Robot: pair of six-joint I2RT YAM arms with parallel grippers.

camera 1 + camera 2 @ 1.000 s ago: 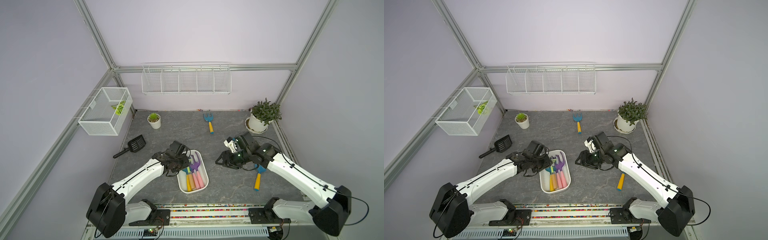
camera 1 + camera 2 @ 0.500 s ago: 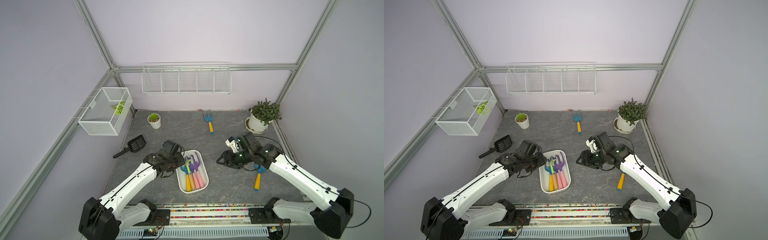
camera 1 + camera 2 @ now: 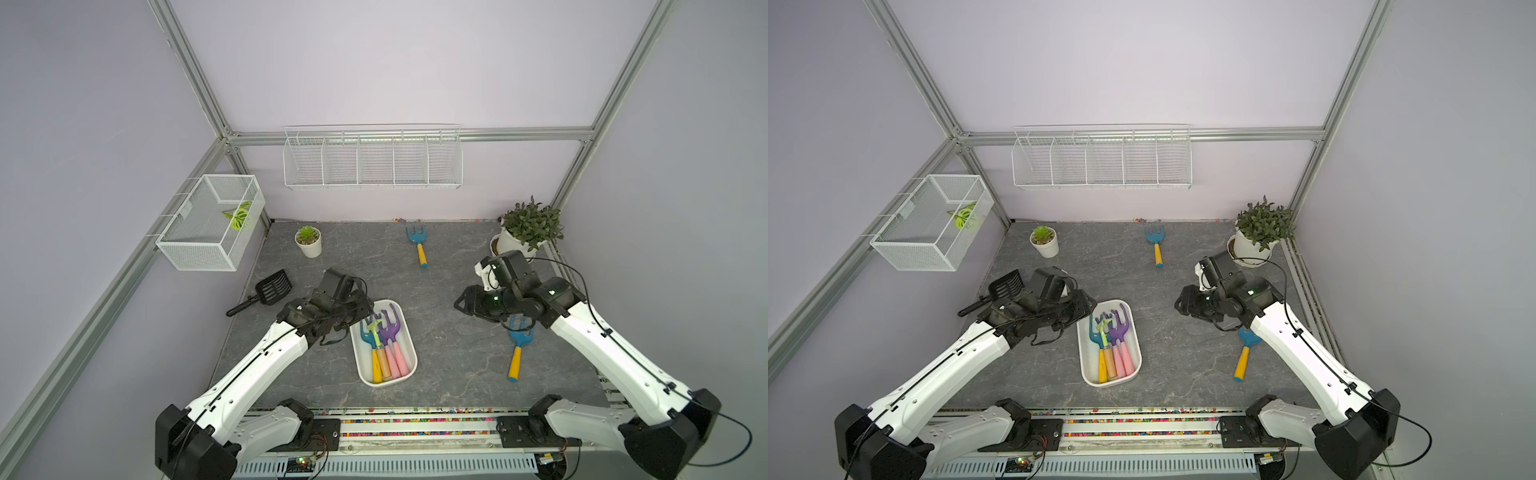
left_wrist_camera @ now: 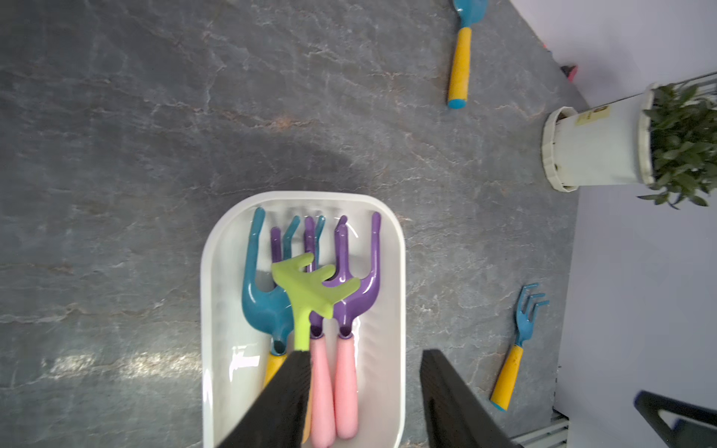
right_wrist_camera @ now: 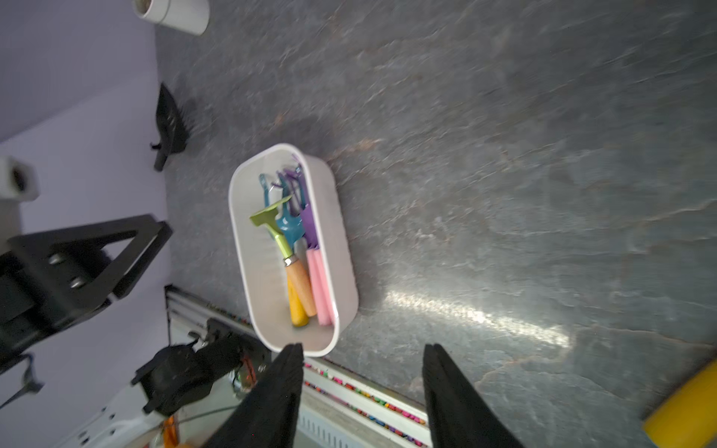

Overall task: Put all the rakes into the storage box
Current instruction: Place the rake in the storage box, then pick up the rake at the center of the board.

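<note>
Far from storage box [image 4: 207, 271], white plant pot [image 4: 593, 155], yellowish label [image 4: 593, 115], unreadable

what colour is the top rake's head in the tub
Lime green; the rake head shows best in the left wrist view.

The storage box [image 4: 207, 310] is sitting on the grey marbled table [image 4: 116, 155], and four rakes are lying in it with their tines pointing the same way. A teal rake [image 4: 260, 298] with a yellow handle is resting beside two purple rakes [image 4: 361, 287] with pink handles. A green rake [image 4: 310, 291] is lying on top of them, its head tilted. The left claw [image 4: 366, 353] is hanging by the tine end of the box. Its black fingers [image 4: 279, 399] are standing apart with nothing between them, and one finger is covering the green rake's shaft. A blue rake [image 4: 516, 349] is lying on the bare table near the lilac wall [image 4: 640, 271], and a second blue rake [image 4: 461, 62] is lying well apart from it. A potted plant [image 4: 597, 147] is standing by the wall.
</note>
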